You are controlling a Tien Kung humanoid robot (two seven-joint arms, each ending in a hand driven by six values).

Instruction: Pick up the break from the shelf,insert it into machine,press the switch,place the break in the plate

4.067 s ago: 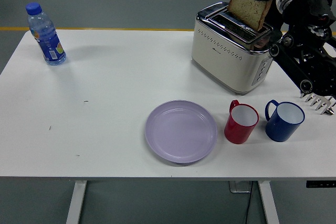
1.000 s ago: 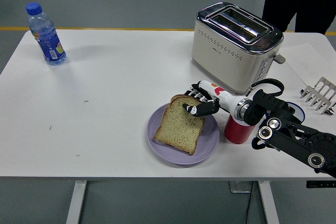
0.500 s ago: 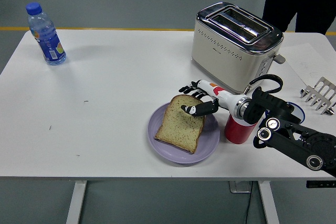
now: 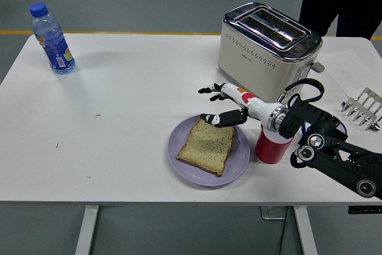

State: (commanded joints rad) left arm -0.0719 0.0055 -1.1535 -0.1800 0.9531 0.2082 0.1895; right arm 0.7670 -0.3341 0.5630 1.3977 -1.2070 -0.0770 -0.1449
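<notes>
Lying flat on the plate [image 4: 242,156], bread [image 4: 207,145] runs near-left to far-right.

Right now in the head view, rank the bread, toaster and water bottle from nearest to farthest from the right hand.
1. Bread, just below the right hand, on the plate.
2. Toaster, behind the hand.
3. Water bottle, far left corner.
</notes>
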